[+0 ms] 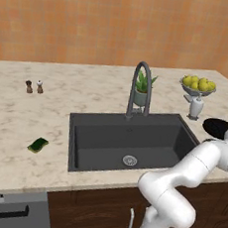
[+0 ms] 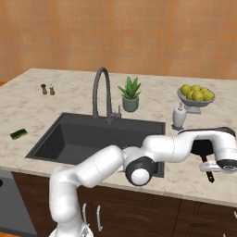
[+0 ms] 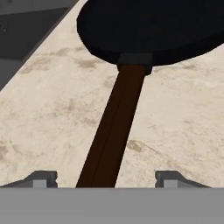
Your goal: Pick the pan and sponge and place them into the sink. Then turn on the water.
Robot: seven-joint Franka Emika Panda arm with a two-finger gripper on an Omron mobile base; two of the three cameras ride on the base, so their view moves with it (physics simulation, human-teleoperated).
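Pincer (image 3: 105,178) hovering released, fingertips straddling pan (image 3: 151,30) handle on bench (image 3: 52,118), lining up for grasp.

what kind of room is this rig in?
A rendered kitchen, most likely a home one: a marble-look counter holds a dark recessed sink with an arched faucet, and a bowl of lemons and a sponge sit beside it.
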